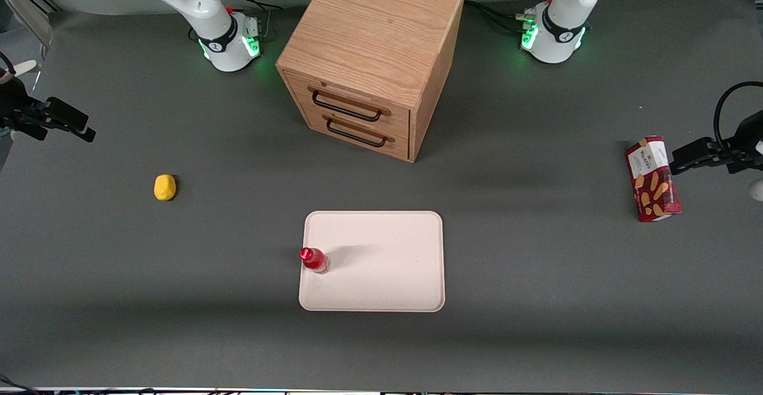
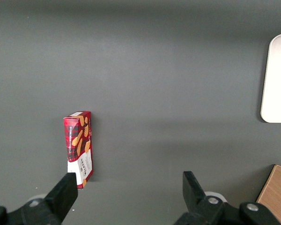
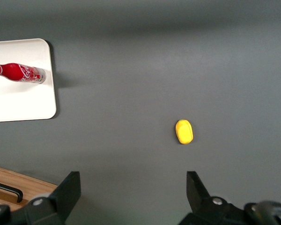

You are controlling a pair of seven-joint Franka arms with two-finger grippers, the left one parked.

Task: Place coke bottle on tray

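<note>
The coke bottle (image 1: 313, 260) stands upright on the tray (image 1: 387, 276), at its nine o'clock edge. The claw (image 1: 67, 122) hangs wide and empty, well apart, above the desk (image 1: 179, 276).

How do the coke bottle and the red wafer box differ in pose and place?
The coke bottle stands upright on the tray by its edge; the wafer box lies flat on the table toward the parked arm's end. The bottle is slim and round, the box flat-sided. Both are red. The pincer, open, hangs above the yellow lump.
</note>
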